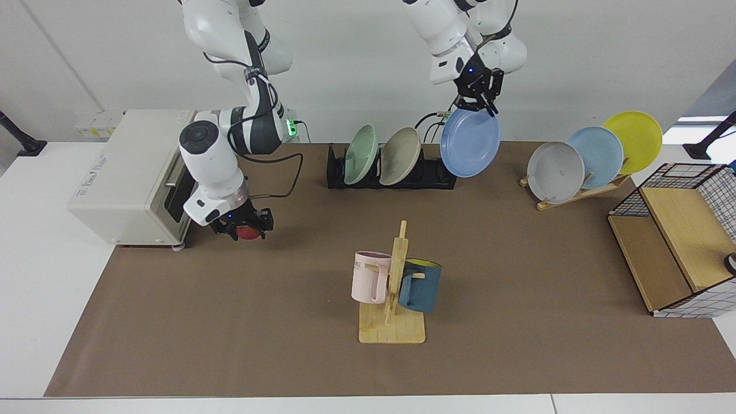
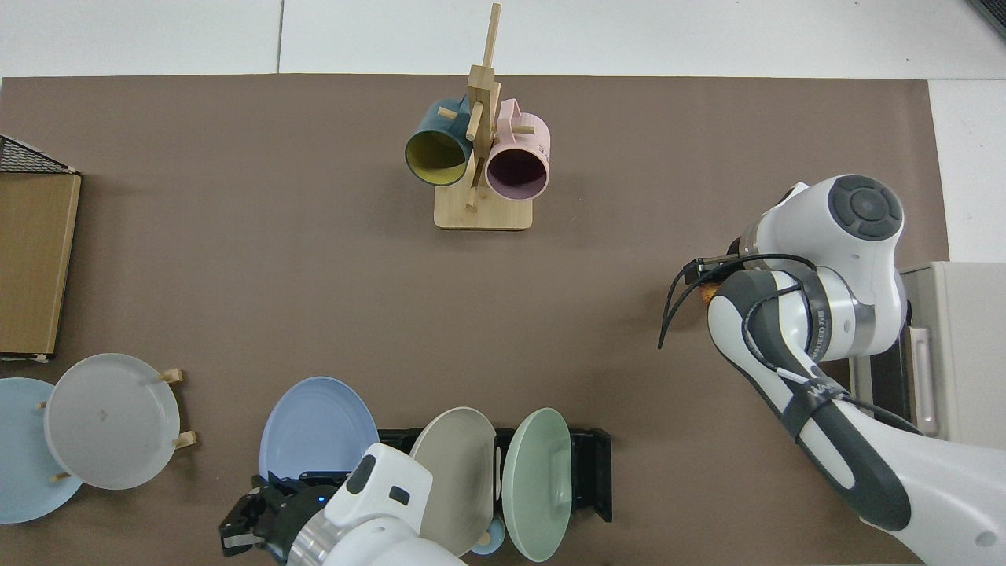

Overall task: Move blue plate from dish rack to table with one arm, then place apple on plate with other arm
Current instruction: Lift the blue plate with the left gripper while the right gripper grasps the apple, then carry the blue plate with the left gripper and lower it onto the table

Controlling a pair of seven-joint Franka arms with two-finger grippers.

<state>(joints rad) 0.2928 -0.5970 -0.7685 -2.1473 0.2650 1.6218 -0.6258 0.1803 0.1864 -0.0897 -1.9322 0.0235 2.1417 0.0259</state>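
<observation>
The blue plate [image 1: 470,144] hangs nearly upright in the air, above and just off the end of the black dish rack [image 1: 438,177]. My left gripper [image 1: 477,108] is shut on its top rim. From above, the blue plate [image 2: 318,428] is beside the dish rack [image 2: 591,472], with the left gripper [image 2: 263,511] behind it. The red apple [image 1: 248,232] is held just above the brown-matted table [image 1: 517,259], in front of the toaster oven, with my right gripper [image 1: 245,229] shut on it. From above only a sliver of the apple [image 2: 708,293] shows under the right gripper [image 2: 705,275].
A green plate [image 1: 361,154] and a beige plate [image 1: 401,155] stay in the rack. A toaster oven [image 1: 132,172] stands behind the right arm. A mug tree [image 1: 395,287] is mid-table. A wooden stand [image 1: 581,192] with three plates and a wire basket [image 1: 678,241] are beyond.
</observation>
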